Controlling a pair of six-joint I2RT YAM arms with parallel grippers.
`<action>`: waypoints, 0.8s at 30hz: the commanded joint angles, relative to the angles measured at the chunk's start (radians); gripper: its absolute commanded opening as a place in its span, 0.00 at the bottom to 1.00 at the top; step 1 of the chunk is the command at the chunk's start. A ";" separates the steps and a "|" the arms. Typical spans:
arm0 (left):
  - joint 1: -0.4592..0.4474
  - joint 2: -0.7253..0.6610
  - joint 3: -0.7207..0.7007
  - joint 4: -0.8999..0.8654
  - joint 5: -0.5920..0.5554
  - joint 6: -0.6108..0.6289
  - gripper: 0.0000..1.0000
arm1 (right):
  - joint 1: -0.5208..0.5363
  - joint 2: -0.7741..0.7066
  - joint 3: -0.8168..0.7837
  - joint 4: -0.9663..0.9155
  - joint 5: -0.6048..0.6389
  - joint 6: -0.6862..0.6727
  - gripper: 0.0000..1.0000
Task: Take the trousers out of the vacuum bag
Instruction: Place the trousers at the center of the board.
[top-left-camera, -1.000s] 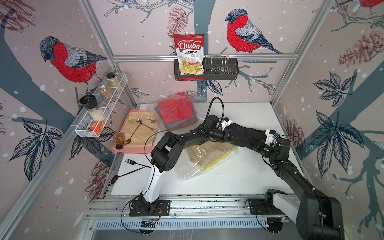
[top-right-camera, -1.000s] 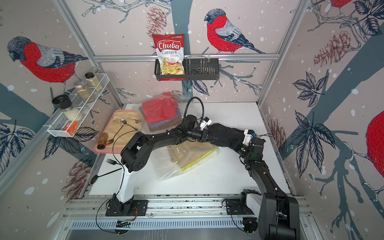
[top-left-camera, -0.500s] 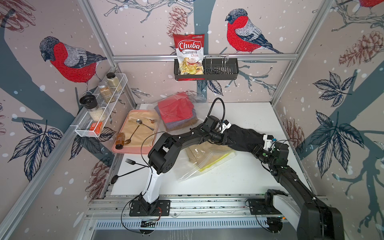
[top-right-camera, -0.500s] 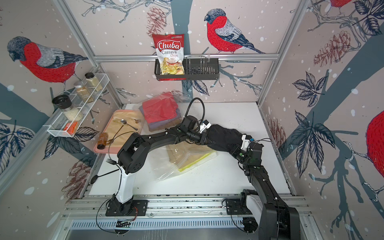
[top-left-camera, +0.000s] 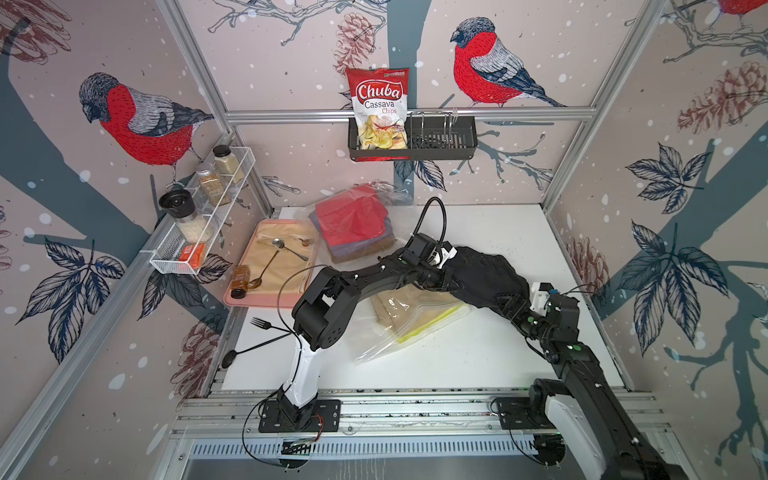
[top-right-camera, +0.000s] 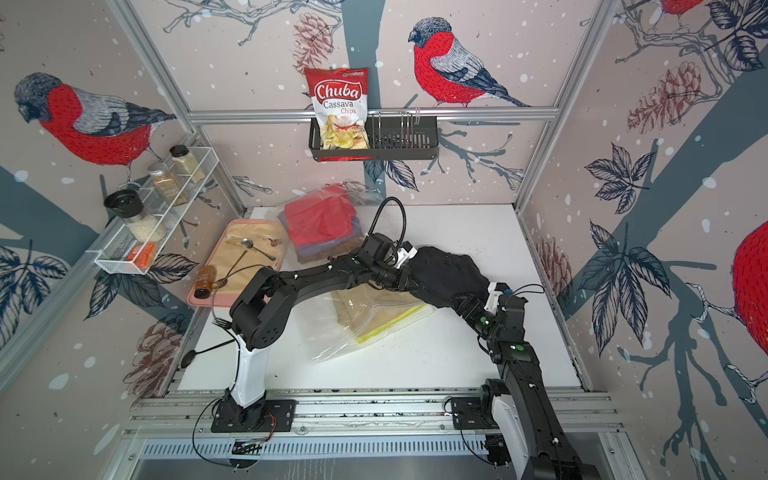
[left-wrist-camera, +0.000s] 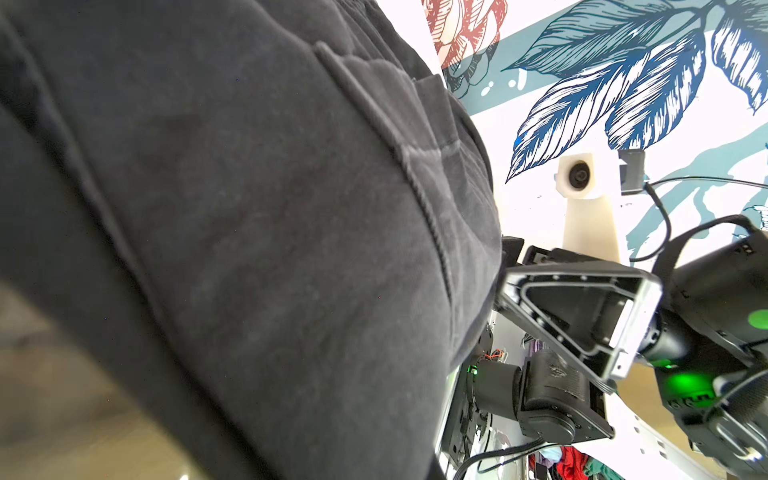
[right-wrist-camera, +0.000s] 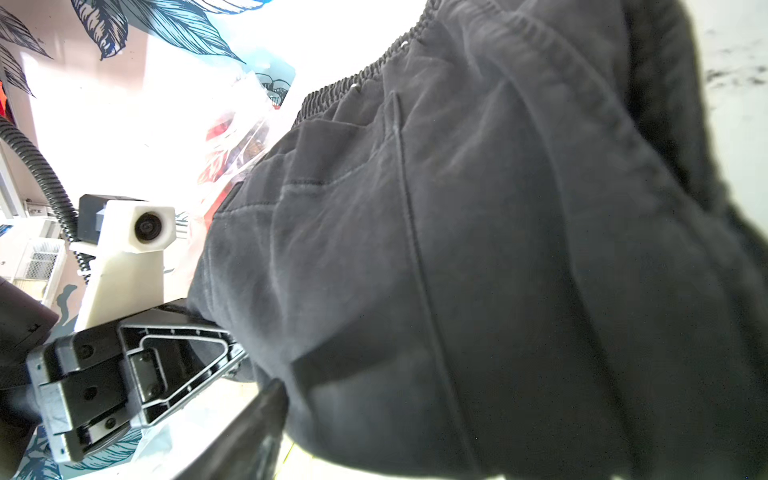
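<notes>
In both top views the open fingers of the right claw (top-left-camera: 508, 302) showed on top of the black trousers. Both wrist views cut the cloth off at their edges. The left arm (top-left-camera: 374, 278) covered part of the vacuum bag (top-left-camera: 386, 332).

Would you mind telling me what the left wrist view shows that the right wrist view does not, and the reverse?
Only the left wrist view shows the right end effector at the edge of the black trousers, the right arm's wrist camera and a red pinecone print. Only the right wrist view shows the left end effector against the cloth, a ribbed black cable and a clear bag with red inside. Both are mostly filled by the black trousers, and both show blue leaf wallpaper.
</notes>
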 joint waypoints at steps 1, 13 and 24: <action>0.004 -0.023 0.016 -0.027 -0.023 0.009 0.06 | 0.001 -0.037 -0.012 -0.062 -0.009 0.022 0.87; 0.028 -0.041 0.026 -0.052 -0.028 0.014 0.06 | 0.141 -0.102 -0.035 -0.142 0.028 -0.001 0.68; 0.024 -0.051 -0.002 -0.026 -0.024 -0.002 0.06 | 0.185 -0.036 -0.212 0.226 0.153 0.212 0.09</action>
